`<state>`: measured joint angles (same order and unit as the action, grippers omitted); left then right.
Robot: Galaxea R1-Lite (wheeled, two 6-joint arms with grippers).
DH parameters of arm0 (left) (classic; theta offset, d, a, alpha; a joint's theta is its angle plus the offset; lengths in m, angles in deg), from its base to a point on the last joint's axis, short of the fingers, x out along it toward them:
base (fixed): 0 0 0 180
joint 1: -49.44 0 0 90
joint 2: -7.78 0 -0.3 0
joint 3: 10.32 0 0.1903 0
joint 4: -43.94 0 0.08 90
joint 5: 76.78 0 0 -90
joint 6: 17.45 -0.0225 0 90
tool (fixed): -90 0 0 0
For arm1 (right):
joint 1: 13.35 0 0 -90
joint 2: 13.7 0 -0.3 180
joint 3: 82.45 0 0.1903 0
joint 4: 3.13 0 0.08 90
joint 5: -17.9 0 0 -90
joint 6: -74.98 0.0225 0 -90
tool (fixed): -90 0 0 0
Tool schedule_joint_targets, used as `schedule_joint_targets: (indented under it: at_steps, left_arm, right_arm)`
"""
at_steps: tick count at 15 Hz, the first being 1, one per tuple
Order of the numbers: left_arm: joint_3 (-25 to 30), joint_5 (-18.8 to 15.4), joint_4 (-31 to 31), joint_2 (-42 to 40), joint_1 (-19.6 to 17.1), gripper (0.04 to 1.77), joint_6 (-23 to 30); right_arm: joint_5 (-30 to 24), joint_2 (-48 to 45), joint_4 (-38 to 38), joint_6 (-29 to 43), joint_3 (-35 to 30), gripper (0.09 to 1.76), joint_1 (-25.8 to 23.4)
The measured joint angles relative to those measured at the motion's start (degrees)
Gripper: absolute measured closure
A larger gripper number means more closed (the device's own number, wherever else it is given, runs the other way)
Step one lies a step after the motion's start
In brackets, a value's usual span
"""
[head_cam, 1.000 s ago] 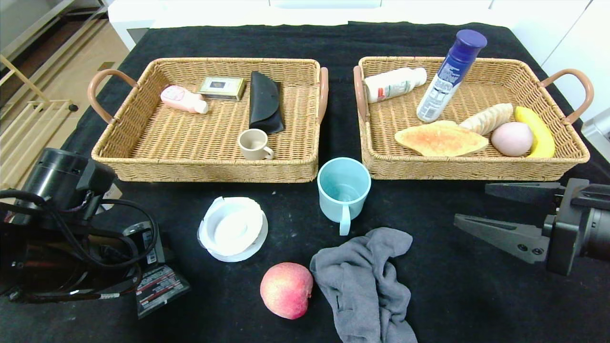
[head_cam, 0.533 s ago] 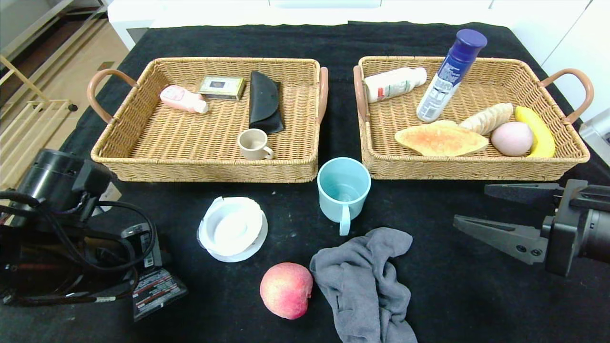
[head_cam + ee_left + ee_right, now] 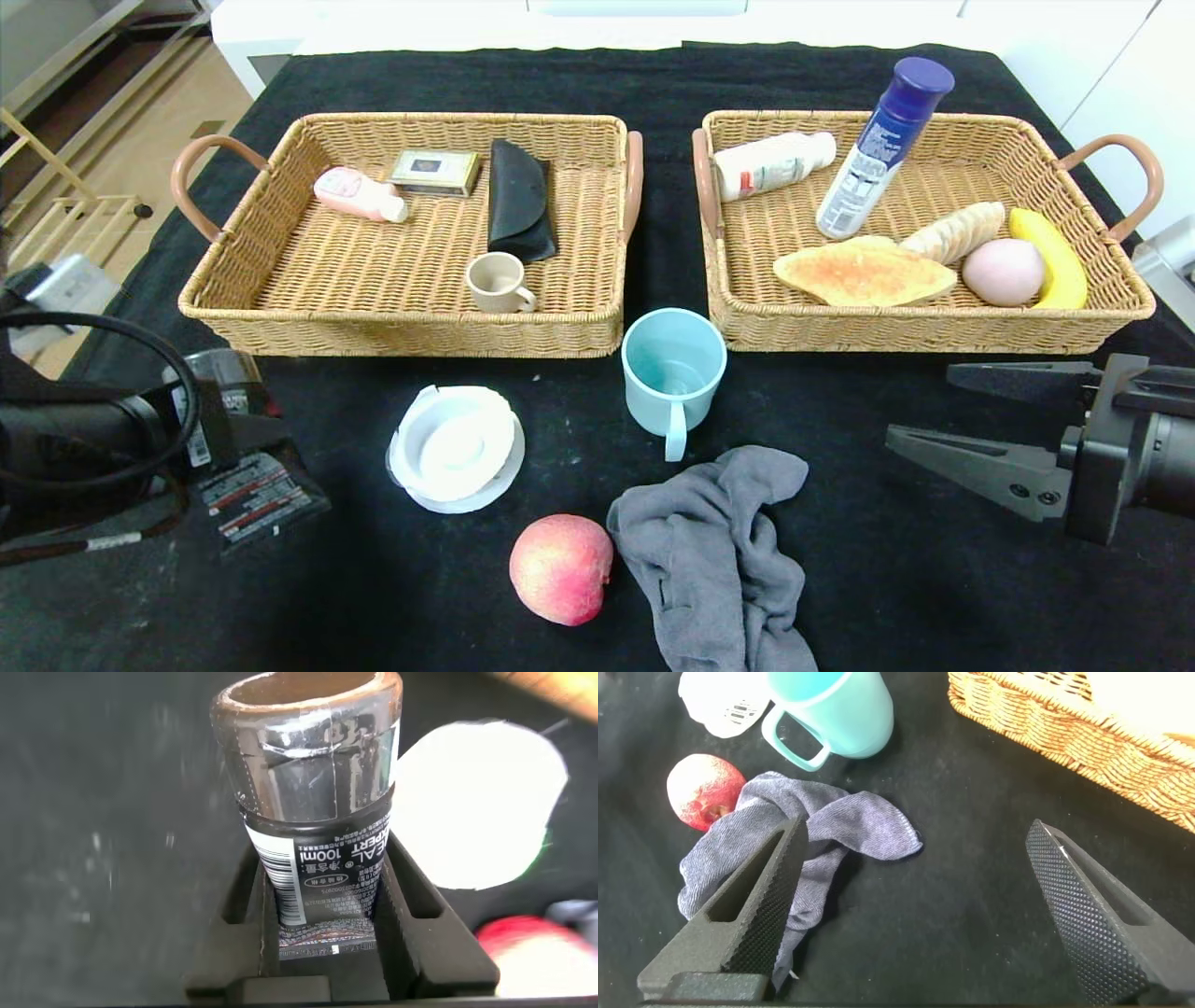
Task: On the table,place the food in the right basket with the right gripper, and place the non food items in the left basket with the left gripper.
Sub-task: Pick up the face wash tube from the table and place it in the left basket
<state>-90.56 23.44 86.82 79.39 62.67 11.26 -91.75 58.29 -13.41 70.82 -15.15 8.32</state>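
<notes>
My left gripper (image 3: 219, 434) hovers over the table's (image 3: 934, 579) front left, shut on a black tube (image 3: 322, 873) with white print; the tube (image 3: 261, 490) sticks out between the jaws. My right gripper (image 3: 920, 403) hangs open and empty at the right, just in front of the right basket (image 3: 934, 333). The red-pink peach (image 3: 560, 567) lies near the front edge, also in the right wrist view as the peach (image 3: 705, 791). A striped croissant (image 3: 954, 231) lies in the right basket. The left basket (image 3: 280, 313) sits at the back left.
A teal mug (image 3: 672, 369), a white dish (image 3: 456, 448) and a crumpled grey cloth (image 3: 719, 551) lie between the baskets and the front edge. The left basket holds a beige cup (image 3: 499, 282), a pouch, a box and a pink bottle. The right basket holds bottles, flat bread, a banana and a pink ball.
My left arm has swung and lifted, carrying the black tube up and to the left. The right gripper has barely shifted. Nothing else moved.
</notes>
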Motion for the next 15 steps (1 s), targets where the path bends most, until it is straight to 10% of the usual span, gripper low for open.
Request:
schedule_joint_targets:
  at_steps: [15]
  left_arm:
    - [-28.89,-2.58,-9.26,16.48,0.5,1.21,-7.44]
  right_arm:
    - [0.0,-0.61,0.07,0.0,0.11,0.14,-0.06]
